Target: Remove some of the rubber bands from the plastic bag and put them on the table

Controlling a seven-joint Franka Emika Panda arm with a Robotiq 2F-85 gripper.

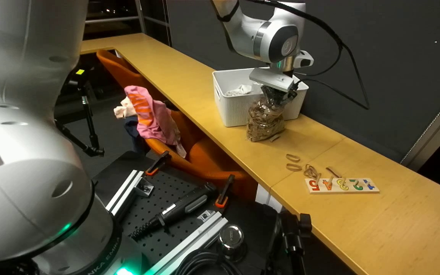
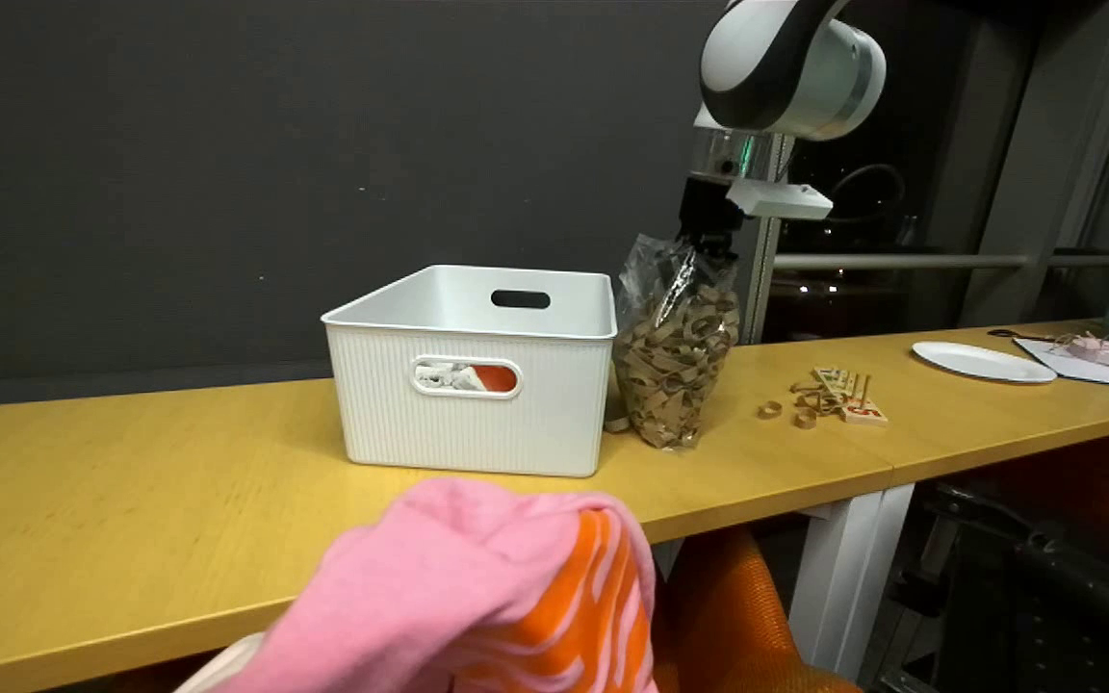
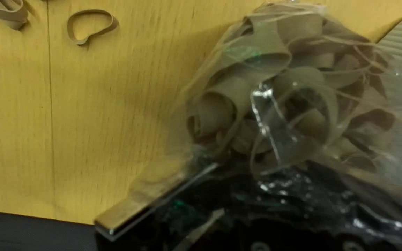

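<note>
Slowly does it: firm pinch, small tilt

The gripper [image 2: 710, 246] looks clenched on the clear film of the plastic bag [image 2: 675, 366], whose bulk rests just below it; whether anything else is caught between the jaws, I cannot tell. The bag's base touches the table [image 1: 395, 217] underneath. Most of the rubber bands [image 3: 270, 62] are in the bag, below the gripper; several loose bands [image 1: 293, 167] lie on the table off to one side of it, by the number board [image 1: 342, 187], and a stray band [image 1: 274, 138] sits beneath it near the bag's base. Just beside the gripper, on the opposite side, stands the white bin [image 2: 468, 433].

Probably the step is coaxing bands out by moving the bag itself. Hold the pinch tight, since thin film may slip; raise it only a little, then lean the mouth, hard to make out in the crumpled plastic, toward the loose bands and away from the bin. Short, soft shakes should free a few; a bold tip could dump the lot. If setting it down, let the base settle upright before the jaws part, or it may topple
</note>
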